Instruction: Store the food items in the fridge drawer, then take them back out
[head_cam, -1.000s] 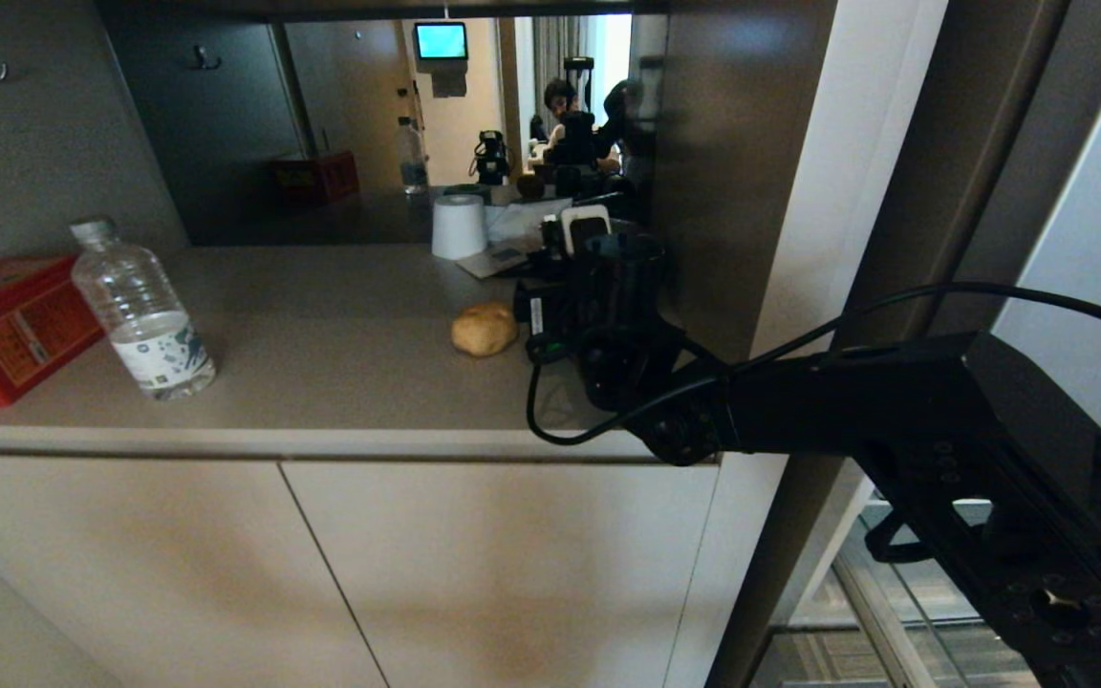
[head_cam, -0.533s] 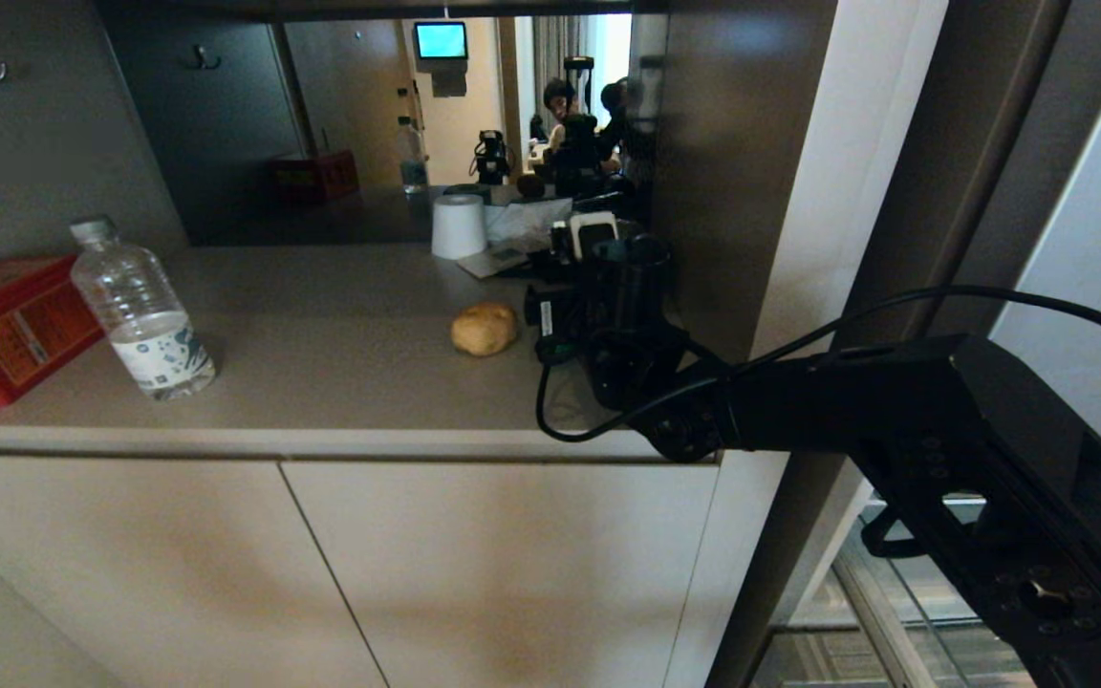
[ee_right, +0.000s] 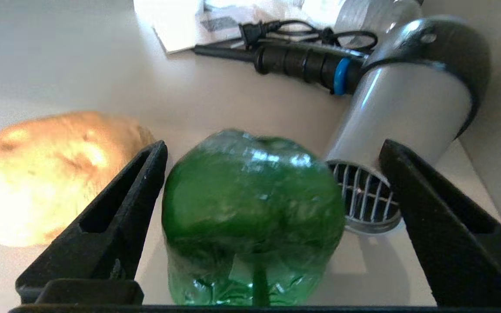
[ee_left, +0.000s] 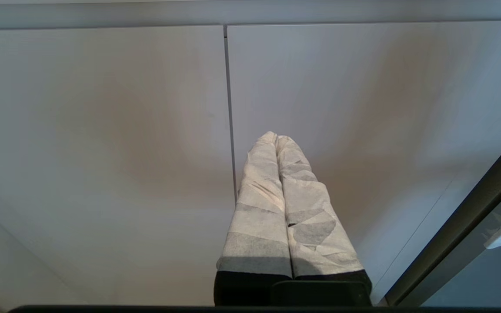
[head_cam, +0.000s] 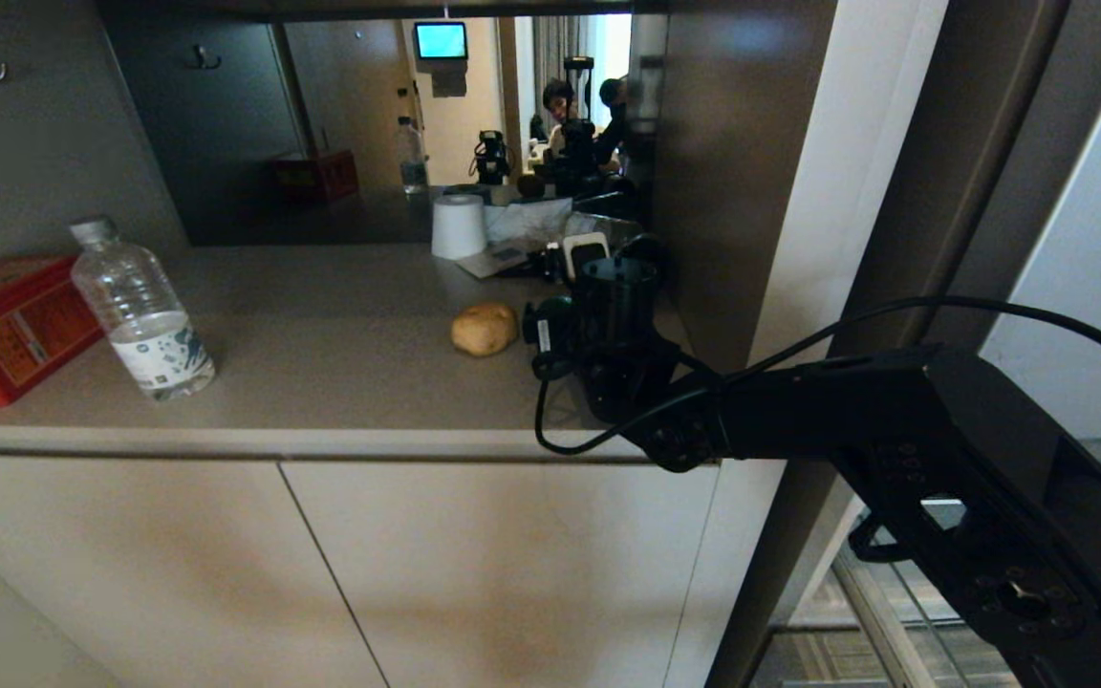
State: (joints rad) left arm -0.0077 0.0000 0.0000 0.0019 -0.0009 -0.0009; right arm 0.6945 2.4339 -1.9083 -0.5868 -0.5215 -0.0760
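A glossy green bell pepper (ee_right: 250, 204) stands on the beige counter (head_cam: 321, 373) between the open fingers of my right gripper (ee_right: 273, 145). The left finger sits close against the pepper and the right finger stands apart from it. In the head view the right gripper (head_cam: 565, 306) hides most of the pepper. The tan potato (head_cam: 484, 328) lies just beside the gripper, and the right wrist view shows the potato (ee_right: 55, 174) outside the left finger. Part of the see-through fridge drawer (head_cam: 880, 612) shows low under my right arm. My left gripper (ee_left: 275, 137) is shut, parked facing the cabinet doors.
A silver hair dryer (ee_right: 402, 108) with its cord lies right beside the pepper against the side wall. A white paper roll (head_cam: 460, 226) stands at the back, and a water bottle (head_cam: 141, 315) and a red box (head_cam: 6, 325) at the left. The beige cabinet doors (head_cam: 474, 573) are below.
My right gripper has sunk a little toward the counter, next to the potato. The potato, bottle and box have not moved.
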